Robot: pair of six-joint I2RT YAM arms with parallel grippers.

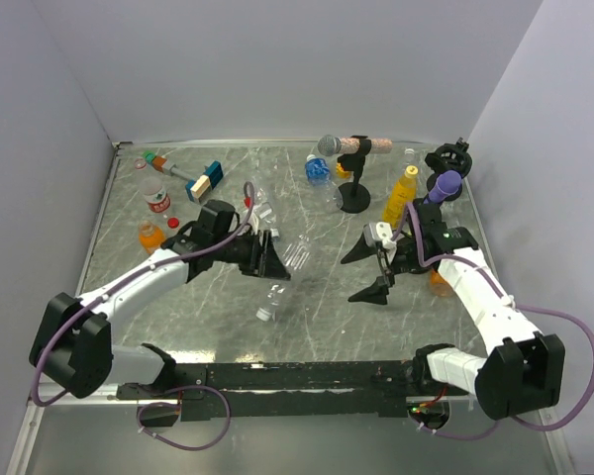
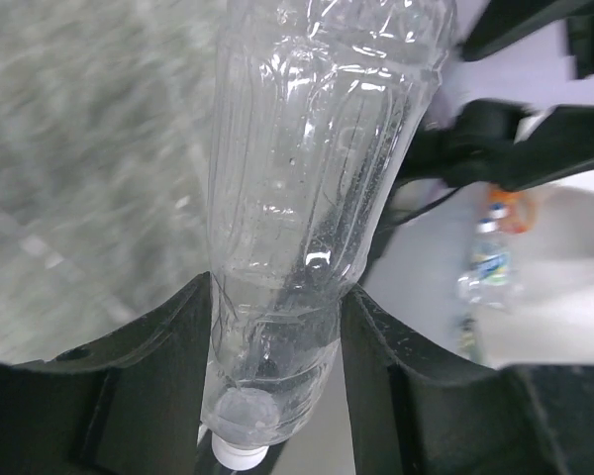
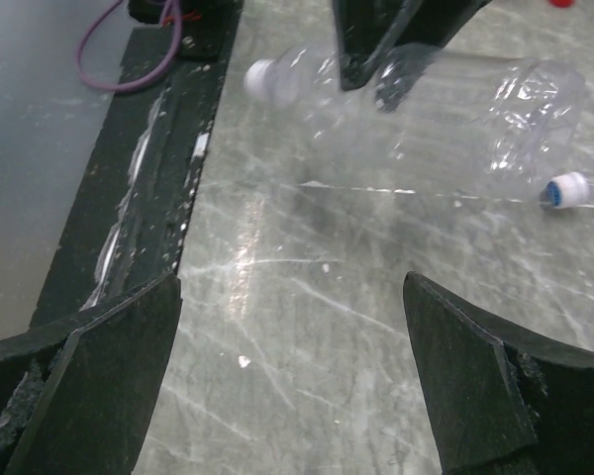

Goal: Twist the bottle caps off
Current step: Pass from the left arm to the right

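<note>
My left gripper [image 1: 269, 259] [image 2: 277, 327] is shut on a clear, label-less bottle [image 1: 277, 290] [image 2: 307, 178], its fingers [image 2: 158, 376] pressing both sides near the shoulder. The bottle's white cap [image 1: 264, 315] [image 2: 240, 453] [image 3: 267, 79] is still on and points toward the near edge. My right gripper [image 1: 376, 269] [image 3: 292, 376] stands open over bare tabletop to the right of the held bottle [image 3: 445, 99], nothing between its fingers. A second clear bottle [image 1: 299, 250] lies on the table behind, its white cap [image 3: 566, 188] showing in the right wrist view.
Orange bottle [image 1: 150, 236], red-labelled bottle [image 1: 156, 198] and loose red cap [image 1: 173, 222] sit at left. Blue-and-tan block [image 1: 206, 181], blue bottle [image 1: 319, 170], grey microphone [image 1: 329, 145], yellow bottle [image 1: 401, 195] and purple microphone [image 1: 445, 185] stand behind. Black base rail [image 3: 148, 168] runs along the near edge.
</note>
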